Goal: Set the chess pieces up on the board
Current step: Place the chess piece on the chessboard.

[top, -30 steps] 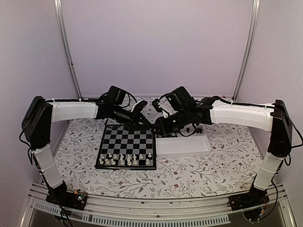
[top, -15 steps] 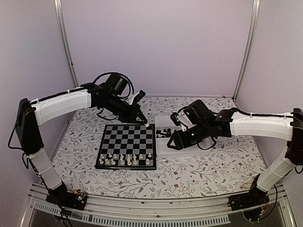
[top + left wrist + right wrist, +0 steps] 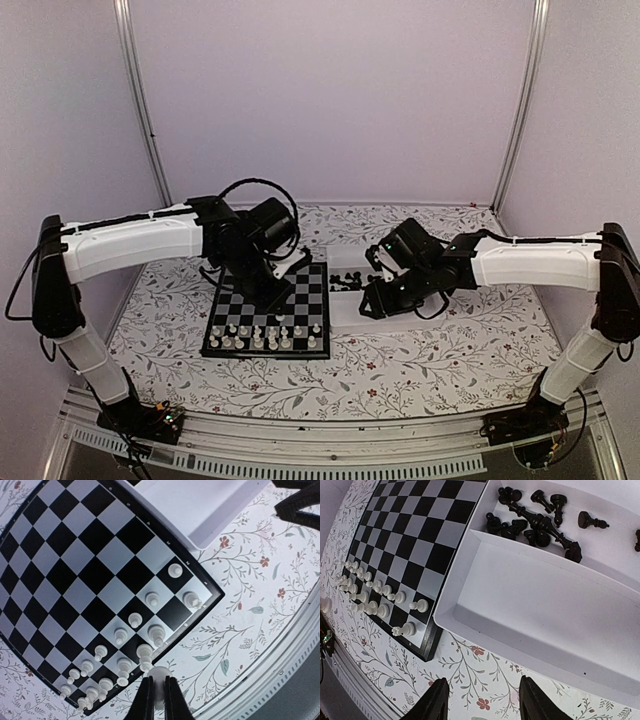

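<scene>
My left gripper [image 3: 159, 681] has swung from the board's [image 3: 75, 555] far edge to its middle, pinching a white piece [image 3: 159, 672]; my right gripper [image 3: 482, 700] has spread, empty, beside the board; placement comes next, I judge.

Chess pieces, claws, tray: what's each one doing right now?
Left claw: shut on a white piece.
Right claw: open, empty.
White pieces: standing on near rows of the board.
Black pieces: heaped in far compartment of the tray.
Tray: near compartment empty.
Board: far rows bare.
</scene>
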Motion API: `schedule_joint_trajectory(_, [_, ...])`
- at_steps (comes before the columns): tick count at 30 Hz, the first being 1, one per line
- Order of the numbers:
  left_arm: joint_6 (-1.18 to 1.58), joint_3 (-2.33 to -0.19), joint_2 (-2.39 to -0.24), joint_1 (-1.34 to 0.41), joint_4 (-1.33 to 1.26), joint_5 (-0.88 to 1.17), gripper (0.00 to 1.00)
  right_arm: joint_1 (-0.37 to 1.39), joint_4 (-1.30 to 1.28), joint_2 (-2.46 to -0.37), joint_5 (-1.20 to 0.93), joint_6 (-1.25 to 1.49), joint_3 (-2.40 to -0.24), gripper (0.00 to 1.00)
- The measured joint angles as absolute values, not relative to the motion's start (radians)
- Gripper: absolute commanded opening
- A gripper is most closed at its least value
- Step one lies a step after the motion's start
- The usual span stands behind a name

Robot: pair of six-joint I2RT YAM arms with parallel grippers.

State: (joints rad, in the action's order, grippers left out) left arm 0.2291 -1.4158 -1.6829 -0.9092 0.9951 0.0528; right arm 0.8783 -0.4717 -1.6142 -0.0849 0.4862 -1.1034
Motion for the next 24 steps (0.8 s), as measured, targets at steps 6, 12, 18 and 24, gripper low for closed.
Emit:
schedule_joint_trajectory(6, [0.212, -1.411, -1.734, -0.922, 0.987, 0.01, 0.0, 0.878, -0.496, -1.631, -0.077, 0.49, -1.121, 0.5])
schedule_joint_trajectory(12, [0.209, -1.413, -1.819, -0.958, 0.977, -0.002, 0.0, 0.878, -0.518, -1.654, -0.061, 0.49, -1.142, 0.5])
schedule_joint_trajectory(18, [0.205, -1.413, -1.848, -0.973, 0.947, -0.001, 0.0, 0.878, -0.533, -1.655, -0.057, 0.495, -1.142, 0.5])
schedule_joint_trajectory(24, [0.205, -1.424, -1.878, -0.977, 0.92, 0.017, 0.0, 0.878, -0.538, -1.655, -0.054, 0.501, -1.142, 0.5])
